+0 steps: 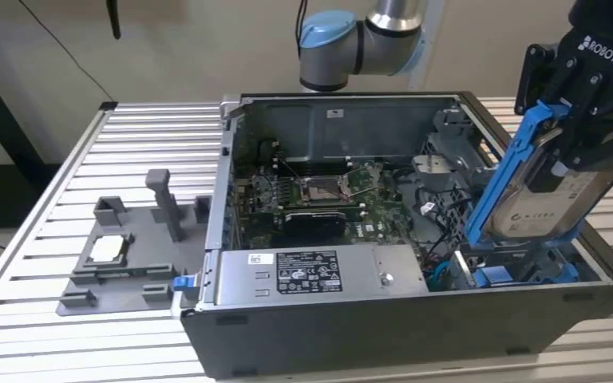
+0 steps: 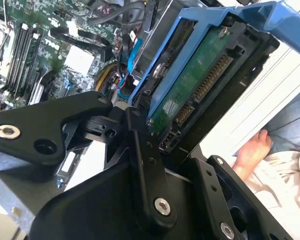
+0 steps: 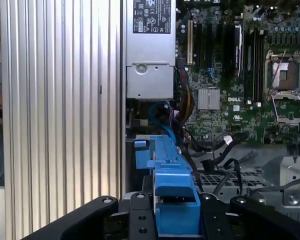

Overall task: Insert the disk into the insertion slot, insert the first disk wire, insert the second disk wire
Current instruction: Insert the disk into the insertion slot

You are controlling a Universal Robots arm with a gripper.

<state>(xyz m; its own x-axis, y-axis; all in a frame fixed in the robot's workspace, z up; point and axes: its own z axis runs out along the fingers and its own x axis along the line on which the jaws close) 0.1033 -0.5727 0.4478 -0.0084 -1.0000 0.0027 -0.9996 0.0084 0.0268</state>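
At the corner of the open computer case (image 1: 392,335) nearest the exterior view's right, my claw (image 1: 583,159) is clamped on the disk (image 1: 546,203), with the fingers closed against its upper part. The disk sits in a blue carrier (image 1: 504,175) and stands tilted, its top leaning toward the exterior view's right. Its lower end is at the mouth of the insertion slot (image 1: 520,267), directly below the claw, while most of the disk stands above the case rim. I cannot tell whether the lower end has entered the slot. In the second wrist view the disk's green circuit board (image 2: 190,85) and connector face the camera, between the claw's black links. The power supply box (image 1: 306,275) lies along the case wall beside the slot. Black cables (image 3: 225,142) lie loose between the slot and the motherboard (image 1: 322,195).
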